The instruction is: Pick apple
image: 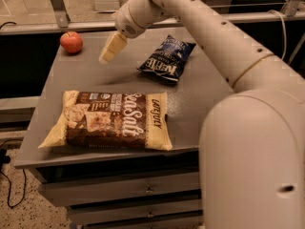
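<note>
The apple (71, 42) is small, round and red with a short stem. It sits at the far left corner of the grey table (200, 94). My gripper (106, 57) hangs above the table a short way to the right of the apple and slightly nearer the camera, not touching it. It holds nothing that I can see. My white arm reaches in from the right and fills the right side of the view.
A dark blue chip bag (167, 61) lies at the far middle of the table, right of the gripper. A large brown and cream snack bag (109, 120) lies across the near left part. Drawers (128, 190) sit below the tabletop.
</note>
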`<action>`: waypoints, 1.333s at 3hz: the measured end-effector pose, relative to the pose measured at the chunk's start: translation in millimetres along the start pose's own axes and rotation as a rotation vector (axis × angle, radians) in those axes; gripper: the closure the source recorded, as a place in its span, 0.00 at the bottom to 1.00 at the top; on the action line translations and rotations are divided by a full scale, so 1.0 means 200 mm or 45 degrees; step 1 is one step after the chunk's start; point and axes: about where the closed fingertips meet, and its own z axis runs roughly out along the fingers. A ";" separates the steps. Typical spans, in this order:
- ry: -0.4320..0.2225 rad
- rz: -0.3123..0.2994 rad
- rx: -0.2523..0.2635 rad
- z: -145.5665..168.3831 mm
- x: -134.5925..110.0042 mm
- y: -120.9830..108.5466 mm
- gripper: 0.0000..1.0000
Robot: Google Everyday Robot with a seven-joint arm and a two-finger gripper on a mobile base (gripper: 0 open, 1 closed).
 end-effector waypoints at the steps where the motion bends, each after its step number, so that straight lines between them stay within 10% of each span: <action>1: -0.045 0.105 0.008 0.36 -0.06 -0.08 0.00; 4: -0.147 0.394 0.174 0.75 -0.22 -0.24 0.00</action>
